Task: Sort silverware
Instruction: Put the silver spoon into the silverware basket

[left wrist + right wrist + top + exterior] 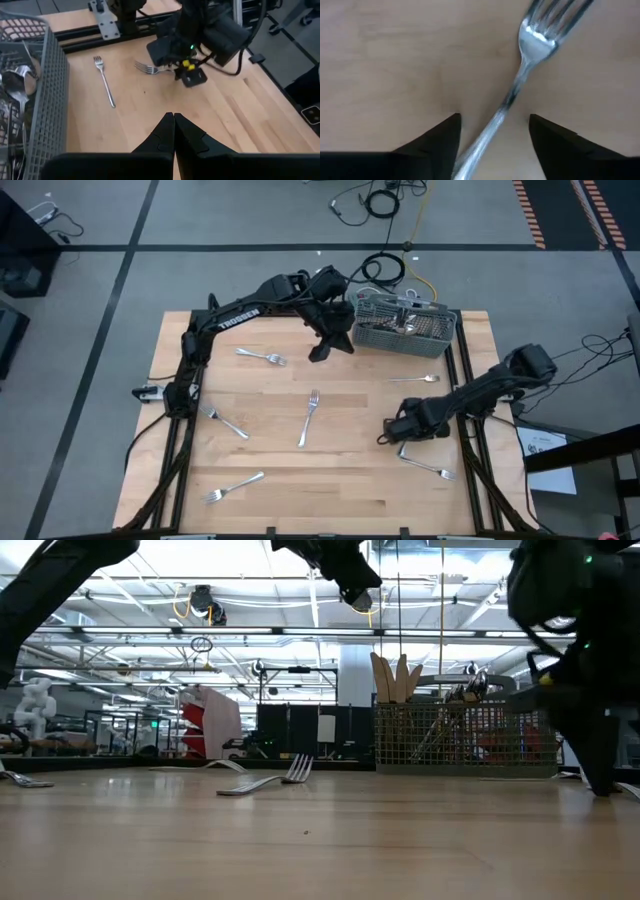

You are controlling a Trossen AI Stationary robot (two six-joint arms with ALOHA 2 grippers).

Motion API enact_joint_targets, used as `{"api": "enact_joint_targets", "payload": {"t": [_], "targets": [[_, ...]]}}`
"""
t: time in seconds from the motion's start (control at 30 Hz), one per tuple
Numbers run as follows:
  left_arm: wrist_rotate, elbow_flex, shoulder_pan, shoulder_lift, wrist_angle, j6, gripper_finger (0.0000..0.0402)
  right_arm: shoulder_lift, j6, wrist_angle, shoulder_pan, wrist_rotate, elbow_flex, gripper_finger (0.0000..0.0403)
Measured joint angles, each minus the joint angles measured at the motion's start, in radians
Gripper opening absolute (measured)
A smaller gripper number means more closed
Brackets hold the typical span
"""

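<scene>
Straddling a slim shiny silver metal fork (517, 87), the right gripper's (495, 131) two dark fingers are standing apart on either side of the handle, not yet touching it, with the tines pointing away from the wrist camera. From above, this gripper (393, 430) is sitting low over the right side of the pale wooden butcher-block table (330, 480).

Six loose forks are lying about the table in the high view, counting the straddled one. One more fork (426, 468) is lying farther off, close to the caddy. A fork (309, 418) is resting at the table's middle. On the left, one (262, 357) is lying far, one (224, 421) midway and one (235, 486) near.

At the far right corner, a grey slotted mesh cutlery caddy (404, 325) is holding more silverware, too tangled to count.

Fingers pressed together and holding nothing, the left gripper (173, 131) is hanging in the air just left of the caddy. White letters reading TROSSEN (238, 316) are showing on the left arm's dark link.
</scene>
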Motion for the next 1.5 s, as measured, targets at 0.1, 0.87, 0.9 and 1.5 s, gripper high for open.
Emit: {"api": "enact_joint_targets", "payload": {"t": [0.1, 0.87, 0.9, 1.5], "targets": [[0.009, 0.000, -0.005, 0.000, 0.002, 0.016, 0.0005, 0.050, 0.000, 0.022, -0.010, -0.002, 0.005, 0.0177], [0.370, -0.025, 0.008, 0.000, 0.127, -0.037, 0.0005, -0.293, -0.154, 0.023, 0.043, 0.352, 0.054, 0.0004], [0.384, -0.042, 0.008, 0.000, 0.168, -0.077, 0.0005, -0.320, -0.188, 0.024, 0.047, 0.392, 0.068, 0.0004], [0.251, -0.343, -0.062, 0.002, 0.908, -0.672, 0.0005, -0.798, -0.775, -0.211, -0.055, 1.121, 0.132, 0.0002]]}}
